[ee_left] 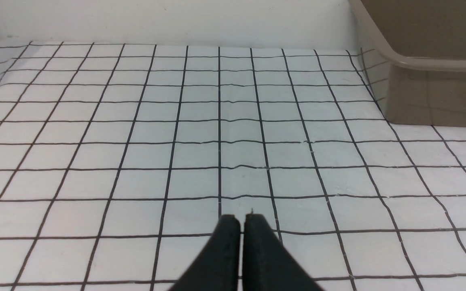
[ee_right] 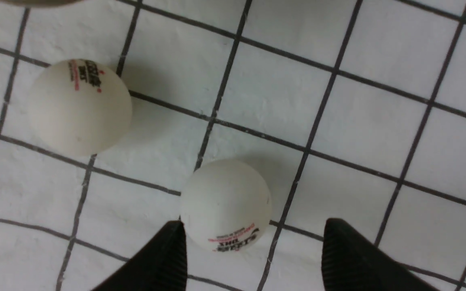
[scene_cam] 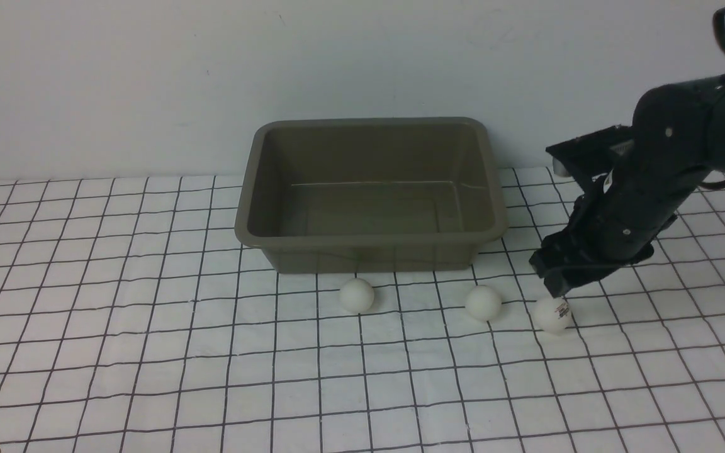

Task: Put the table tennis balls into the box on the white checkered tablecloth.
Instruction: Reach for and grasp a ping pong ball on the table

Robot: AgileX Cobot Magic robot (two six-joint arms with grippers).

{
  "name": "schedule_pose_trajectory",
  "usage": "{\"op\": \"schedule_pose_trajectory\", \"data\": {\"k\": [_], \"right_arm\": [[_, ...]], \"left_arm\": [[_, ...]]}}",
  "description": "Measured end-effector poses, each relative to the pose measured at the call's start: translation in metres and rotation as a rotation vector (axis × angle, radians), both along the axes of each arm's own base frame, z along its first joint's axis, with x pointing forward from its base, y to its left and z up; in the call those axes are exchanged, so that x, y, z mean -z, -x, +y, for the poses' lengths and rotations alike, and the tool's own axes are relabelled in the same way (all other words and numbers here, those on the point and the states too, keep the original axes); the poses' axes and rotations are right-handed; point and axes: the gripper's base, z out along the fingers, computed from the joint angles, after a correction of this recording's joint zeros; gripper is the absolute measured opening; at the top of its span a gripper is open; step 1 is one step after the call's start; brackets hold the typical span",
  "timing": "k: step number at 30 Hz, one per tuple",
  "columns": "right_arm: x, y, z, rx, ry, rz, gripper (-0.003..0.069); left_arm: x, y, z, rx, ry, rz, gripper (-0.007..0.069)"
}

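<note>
Right gripper (ee_right: 253, 238) wide open, empty, over small matte white logo-printed ball (ee_right: 225, 204) at 4 o'clock of olive-brown plastic tub (scene_cam: 372, 239); ball sits off-centre, so closing may squirt it away.

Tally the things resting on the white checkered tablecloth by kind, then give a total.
Small matte white table tennis balls: 3
Rectangular olive-brown plastic tub: 1
Total: 4

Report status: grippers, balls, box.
Left gripper shut, parked low. Right gripper open, just above rightmost ball. Box empty. Middle ball, left ball on tablecloth, apart.
</note>
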Motion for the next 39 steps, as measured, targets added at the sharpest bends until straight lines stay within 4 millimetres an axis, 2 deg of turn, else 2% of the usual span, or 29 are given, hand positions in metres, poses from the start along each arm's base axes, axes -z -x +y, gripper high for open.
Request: {"op": "schedule_pose_trajectory", "data": {"k": [3, 13, 17, 20, 24, 30, 32, 35, 39], "right_arm": [[0.012, -0.004, 0.002, 0.0, -0.002, 0.016, 0.0409], [0.03, -0.008, 0.005, -0.004, -0.019, 0.044, 0.0409], [0.043, -0.011, 0.006, -0.003, -0.015, 0.057, 0.0409], [0.047, -0.013, 0.006, -0.002, -0.017, 0.05, 0.0405], [0.048, -0.015, 0.007, -0.002, -0.019, 0.037, 0.0364], [0.048, -0.014, 0.006, -0.012, -0.001, 0.05, 0.0364], [0.045, -0.014, 0.004, -0.017, 0.015, 0.066, 0.0364], [0.019, -0.019, 0.001, 0.007, 0.066, 0.064, 0.0364], [-0.044, -0.035, 0.006, 0.043, 0.015, -0.082, 0.0364]], "left_arm": [[0.0, 0.0, 0.0, 0.0, 0.0, 0.0, -0.0004], [0.0, 0.0, 0.0, 0.0, 0.0, 0.0, -0.0004], [0.0, 0.0, 0.0, 0.0, 0.0, 0.0, -0.0004], [0.0, 0.0, 0.0, 0.0, 0.0, 0.0, -0.0004], [0.0, 0.0, 0.0, 0.0, 0.0, 0.0, -0.0004], [0.0, 0.0, 0.0, 0.0, 0.0, 0.0, -0.0004], [0.0, 0.0, 0.0, 0.0, 0.0, 0.0, -0.0004], [0.0, 0.0, 0.0, 0.0, 0.0, 0.0, -0.0004], [0.0, 0.0, 0.0, 0.0, 0.0, 0.0, -0.0004]]}}
